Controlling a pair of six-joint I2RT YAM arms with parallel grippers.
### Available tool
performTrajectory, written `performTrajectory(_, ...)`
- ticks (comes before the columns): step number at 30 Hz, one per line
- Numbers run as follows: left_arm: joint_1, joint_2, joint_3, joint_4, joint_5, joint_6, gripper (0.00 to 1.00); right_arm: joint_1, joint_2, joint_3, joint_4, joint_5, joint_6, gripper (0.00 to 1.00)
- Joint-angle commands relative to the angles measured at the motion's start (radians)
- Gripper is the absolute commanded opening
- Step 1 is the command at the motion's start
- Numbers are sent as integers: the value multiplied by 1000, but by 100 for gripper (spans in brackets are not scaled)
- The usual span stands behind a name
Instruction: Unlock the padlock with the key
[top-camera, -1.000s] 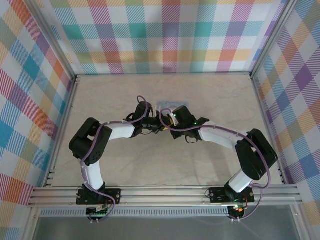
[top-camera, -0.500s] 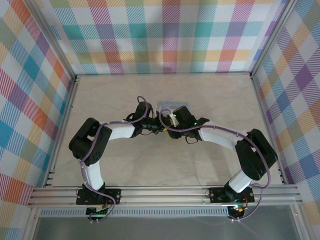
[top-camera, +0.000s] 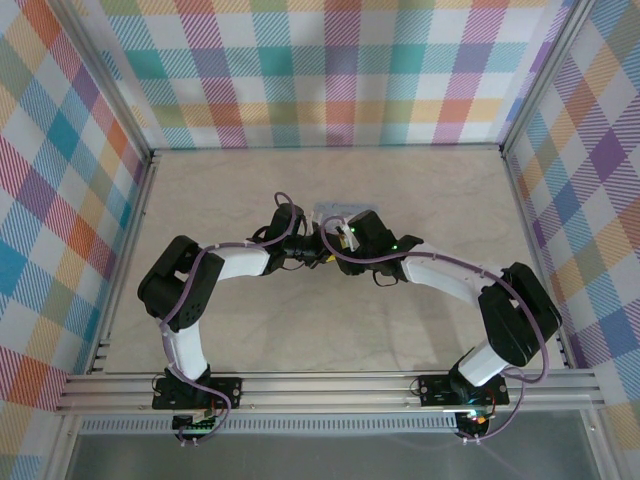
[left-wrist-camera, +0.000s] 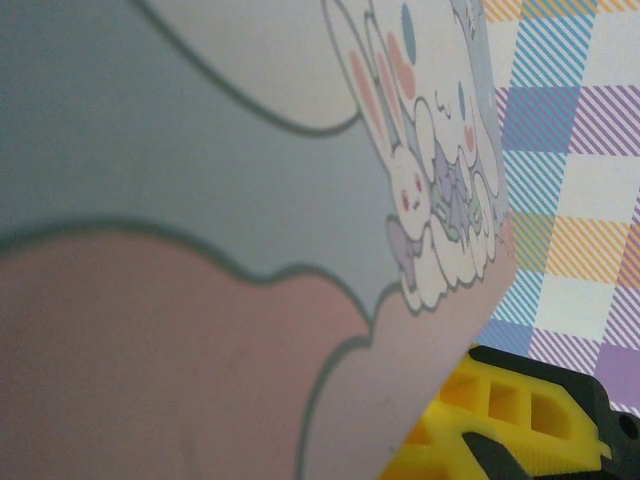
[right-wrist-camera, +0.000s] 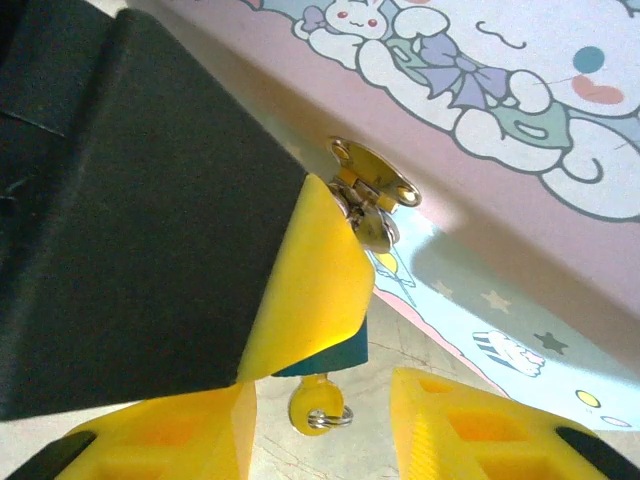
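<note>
Under the metal hasp (right-wrist-camera: 375, 185) of the pale-blue cartoon tin (right-wrist-camera: 520, 90), we've got the left claw (right-wrist-camera: 305, 280) pinched shut on the tiny blue padlock (right-wrist-camera: 325, 357), its small yellow key (right-wrist-camera: 318, 408) poking straight at the right claw (right-wrist-camera: 322, 440), jaws parted and empty either side.

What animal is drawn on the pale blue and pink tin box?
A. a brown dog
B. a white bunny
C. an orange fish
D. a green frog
B: the tin box has a white bunny with long, pink-lined ears printed on it.
</note>
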Motion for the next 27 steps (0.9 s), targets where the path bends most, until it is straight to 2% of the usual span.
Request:
performTrajectory(1, -3, -41, 8, 15, 34, 5, 2, 4, -2, 11, -7, 14, -1, 41)
performTrajectory(15, -3, -41, 19, 19, 36, -1, 2, 3, 44, 24, 6, 16, -14, 37)
performTrajectory(18, -3, -42, 18, 20, 37, -2, 2, 3, 45, 26, 8, 18, -18, 27)
performTrajectory(23, -3, -41, 15, 21, 39, -2, 2, 3, 53, 30, 7, 7, -29, 4)
performTrajectory(25, -3, -41, 13, 21, 39, -2, 2, 4, 54, 28, 8, 1, -33, 0)
performTrajectory(27, -3, -43, 11, 20, 37, 0, 2, 4, 54, 27, 8, -4, -33, 0)
